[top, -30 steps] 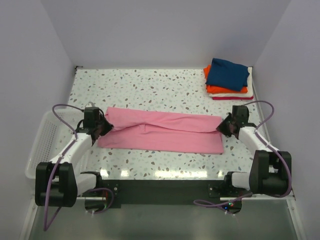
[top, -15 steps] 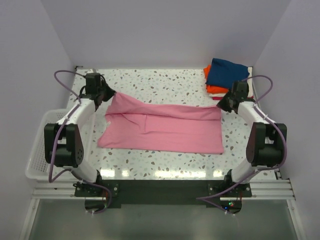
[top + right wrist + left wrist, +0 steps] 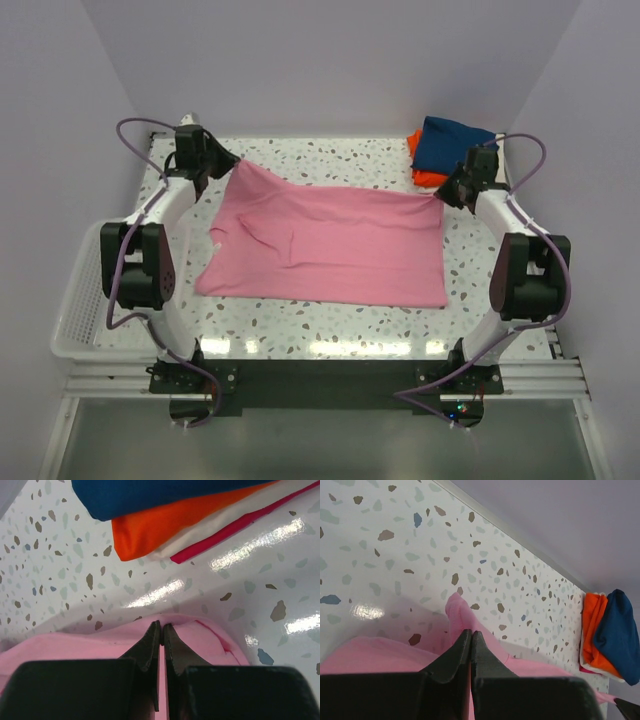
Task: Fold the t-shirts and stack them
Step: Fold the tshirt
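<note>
High rear overview of table, close wrist views sharing pink shirt

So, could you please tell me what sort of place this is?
Probably a robotics lab test cell: plain walls box in a speckled table, a left arm and right arm are bolted to its near edge, and folded shirts sit stacked in a corner.

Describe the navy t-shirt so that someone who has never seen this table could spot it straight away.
Start at the speckled table and go to its far right corner, where folded t-shirts are piled. The navy t-shirt is the top one: the only dark blue cloth, lying on an orange one, while the large pink shirt spreads mid-table.
</note>
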Controlling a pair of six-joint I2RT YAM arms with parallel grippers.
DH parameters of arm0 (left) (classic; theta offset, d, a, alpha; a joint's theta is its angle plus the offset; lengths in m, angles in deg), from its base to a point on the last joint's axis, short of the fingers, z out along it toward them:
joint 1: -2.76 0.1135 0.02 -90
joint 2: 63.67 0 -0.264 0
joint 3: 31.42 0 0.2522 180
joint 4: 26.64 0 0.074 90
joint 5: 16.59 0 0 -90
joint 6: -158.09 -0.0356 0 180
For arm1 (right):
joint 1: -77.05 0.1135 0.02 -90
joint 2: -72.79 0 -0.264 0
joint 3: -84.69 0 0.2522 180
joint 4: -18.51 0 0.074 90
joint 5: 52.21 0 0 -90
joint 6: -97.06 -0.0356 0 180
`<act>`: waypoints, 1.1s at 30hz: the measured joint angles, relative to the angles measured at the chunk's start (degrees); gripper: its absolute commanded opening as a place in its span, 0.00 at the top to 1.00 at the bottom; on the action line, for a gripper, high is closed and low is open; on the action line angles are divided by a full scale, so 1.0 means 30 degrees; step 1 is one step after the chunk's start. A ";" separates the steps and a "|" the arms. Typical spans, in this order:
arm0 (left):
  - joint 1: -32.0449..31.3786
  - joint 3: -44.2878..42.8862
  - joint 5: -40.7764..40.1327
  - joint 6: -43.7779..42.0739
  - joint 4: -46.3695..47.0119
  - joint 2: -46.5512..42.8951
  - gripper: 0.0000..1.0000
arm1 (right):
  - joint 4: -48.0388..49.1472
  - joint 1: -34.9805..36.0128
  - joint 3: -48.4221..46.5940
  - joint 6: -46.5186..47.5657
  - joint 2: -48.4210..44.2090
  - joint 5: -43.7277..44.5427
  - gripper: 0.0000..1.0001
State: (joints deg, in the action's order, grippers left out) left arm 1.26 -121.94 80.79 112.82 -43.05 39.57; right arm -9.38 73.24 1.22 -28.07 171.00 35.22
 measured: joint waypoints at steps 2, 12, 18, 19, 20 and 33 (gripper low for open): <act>0.0000 -0.0022 0.0066 -0.0117 0.0080 0.0000 1.00 | -0.0007 0.0000 -0.0007 0.0051 0.0022 -0.0007 1.00; 0.0000 0.1537 0.0124 -0.0291 0.0182 -0.1428 1.00 | 0.0277 -0.0044 0.1166 0.0073 -0.0066 0.0000 1.00; 0.0015 0.4284 0.0131 -0.0248 0.0291 -0.3898 1.00 | 0.0248 -0.0189 0.2943 0.0058 -0.1042 0.0015 1.00; 0.0015 0.4889 0.0124 -0.0240 0.0386 -0.4386 1.00 | 0.0270 -0.0219 0.3257 0.0051 -0.1377 0.0015 1.00; 0.0015 0.5472 0.0109 -0.0204 0.0342 -0.4867 1.00 | 0.0277 -0.0219 0.3468 0.0044 -0.1647 0.0022 1.00; 0.0058 0.9799 -0.1093 0.0248 -0.0947 -1.0149 1.00 | 0.0313 -0.0291 0.6717 -0.0153 -0.4801 0.0007 1.00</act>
State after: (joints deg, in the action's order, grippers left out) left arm 1.43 -92.54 77.51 113.56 -45.89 9.12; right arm -8.44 72.36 21.37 -28.53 156.60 35.25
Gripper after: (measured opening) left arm 0.039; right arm 0.026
